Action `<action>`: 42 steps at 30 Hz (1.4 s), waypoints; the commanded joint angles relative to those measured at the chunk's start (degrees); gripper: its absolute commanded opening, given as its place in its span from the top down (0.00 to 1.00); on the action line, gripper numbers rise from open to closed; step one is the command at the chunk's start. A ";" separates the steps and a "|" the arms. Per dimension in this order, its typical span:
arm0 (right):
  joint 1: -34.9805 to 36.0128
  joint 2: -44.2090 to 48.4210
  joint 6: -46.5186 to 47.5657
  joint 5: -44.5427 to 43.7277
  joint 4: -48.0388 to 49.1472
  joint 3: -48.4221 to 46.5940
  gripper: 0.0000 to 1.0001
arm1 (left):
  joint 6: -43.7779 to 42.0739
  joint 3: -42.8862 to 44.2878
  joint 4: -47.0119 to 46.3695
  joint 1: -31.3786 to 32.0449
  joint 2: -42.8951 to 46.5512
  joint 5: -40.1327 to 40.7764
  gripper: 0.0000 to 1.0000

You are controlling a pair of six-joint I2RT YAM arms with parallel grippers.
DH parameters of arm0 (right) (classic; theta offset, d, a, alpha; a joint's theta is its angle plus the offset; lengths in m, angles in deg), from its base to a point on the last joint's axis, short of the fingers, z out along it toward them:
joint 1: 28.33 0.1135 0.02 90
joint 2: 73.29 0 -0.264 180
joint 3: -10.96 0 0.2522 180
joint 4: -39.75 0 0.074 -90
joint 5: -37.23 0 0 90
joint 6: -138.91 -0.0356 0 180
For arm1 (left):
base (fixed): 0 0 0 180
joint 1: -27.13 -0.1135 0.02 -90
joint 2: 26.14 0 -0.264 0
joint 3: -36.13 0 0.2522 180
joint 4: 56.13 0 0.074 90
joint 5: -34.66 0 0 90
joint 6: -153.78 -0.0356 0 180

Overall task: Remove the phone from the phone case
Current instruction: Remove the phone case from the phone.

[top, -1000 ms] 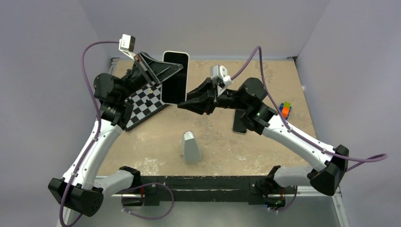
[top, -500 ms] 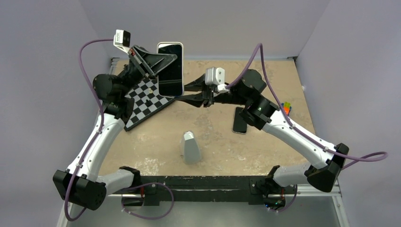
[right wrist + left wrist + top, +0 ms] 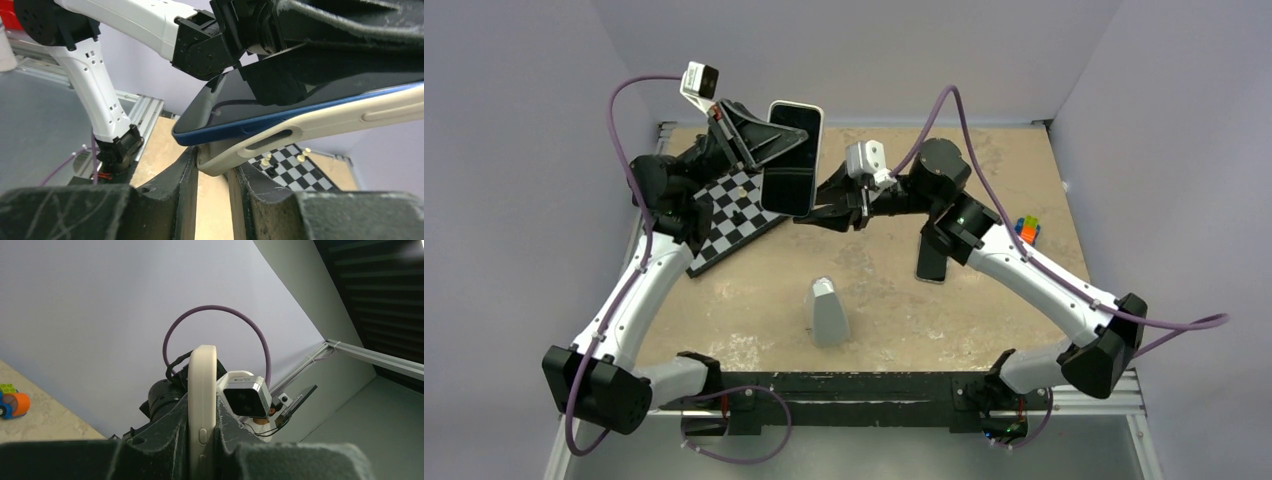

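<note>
My left gripper (image 3: 784, 150) is shut on the phone case (image 3: 796, 105), held upright above the back of the table with the phone (image 3: 789, 165) in it, black screen up. In the left wrist view the pale rim (image 3: 201, 380) stands clamped between my fingers (image 3: 201, 432). My right gripper (image 3: 807, 215) is shut on the case's lower corner. In the right wrist view its fingers (image 3: 186, 172) pinch the whitish corner (image 3: 260, 150). There the phone's blue edge (image 3: 235, 131) stands lifted out of the rim.
A checkerboard (image 3: 734, 215) with small pieces lies under the left arm. A grey tapered block (image 3: 827, 312) stands mid-table. Another black phone (image 3: 931, 262) lies under the right arm. A coloured toy (image 3: 1026, 230) sits at the right.
The left gripper kept the cased phone in nearly the same place. The right gripper shifted only a little and stayed at the lower corner.
</note>
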 commanded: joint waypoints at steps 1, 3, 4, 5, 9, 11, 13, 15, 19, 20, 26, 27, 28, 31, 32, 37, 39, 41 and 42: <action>-5.68 -6.61 -7.83 -10.41 9.01 -1.48 1.00 | 8.63 2.22 -7.74 3.99 0.71 -8.18 1.00; -7.58 -8.56 -14.27 -13.58 5.66 -5.28 1.00 | 9.09 2.25 -8.73 3.99 0.75 -8.23 1.00; -8.27 -9.46 -17.76 -13.82 3.37 -7.21 1.00 | 9.04 2.19 -8.91 3.99 0.89 -7.89 1.00; -8.58 -9.99 -21.76 -14.07 1.80 -8.10 1.00 | 9.07 1.75 -9.62 4.01 1.02 -6.97 1.00; -8.81 -8.71 -39.59 -13.53 2.77 -4.98 1.00 | 8.87 0.05 -13.54 3.99 0.47 -1.35 1.00; -8.90 -7.64 -46.22 -12.73 3.96 -2.35 1.00 | 8.02 -0.66 -14.75 3.99 -0.13 1.57 1.00; -9.11 -6.17 -50.67 -11.90 5.31 0.42 1.00 | 6.04 -1.43 -14.19 3.98 -0.36 3.75 1.00; -9.08 -4.39 -51.16 -9.69 5.92 2.16 0.95 | 2.77 -2.04 -11.85 3.99 0.05 5.55 1.00; -9.10 1.13 -45.50 -7.53 0.57 4.67 0.57 | -5.87 -3.02 -3.98 3.79 1.59 9.93 1.00; -9.14 2.71 -44.88 -7.34 -0.11 5.70 0.51 | -8.15 -3.22 -1.50 3.81 2.25 11.29 1.00; -9.11 11.18 -45.08 -7.15 -1.13 12.40 0.34 | -21.55 -3.48 9.78 3.81 4.99 19.24 1.00; -9.10 12.17 -46.33 -6.56 -0.36 13.33 0.34 | -22.89 -3.34 10.42 3.81 4.93 19.87 1.00; -9.08 13.06 -46.99 -6.22 0.09 13.94 0.33 | -23.37 -3.22 10.84 3.81 4.77 20.23 1.00; -9.22 15.38 -50.76 -6.79 1.64 14.78 0.35 | -23.57 -3.24 10.89 3.81 3.90 20.58 1.00; -9.21 15.57 -52.62 -6.81 2.48 14.68 0.38 | -23.10 -3.47 10.48 3.81 3.58 20.59 1.00; -9.26 12.93 -61.22 -3.10 9.83 12.76 0.65 | -22.60 -3.99 10.43 3.81 3.21 20.23 1.00; -9.48 11.47 -63.26 -2.22 12.06 12.50 0.66 | -22.27 -3.99 10.30 3.81 3.14 20.14 1.00; -9.48 10.17 -63.93 -1.97 12.80 12.10 0.66 | -21.95 -3.86 10.14 3.81 3.14 20.14 1.00; -9.57 9.69 -64.20 -2.05 13.07 12.01 0.65 | -21.74 -3.82 10.06 3.81 3.02 20.04 1.00</action>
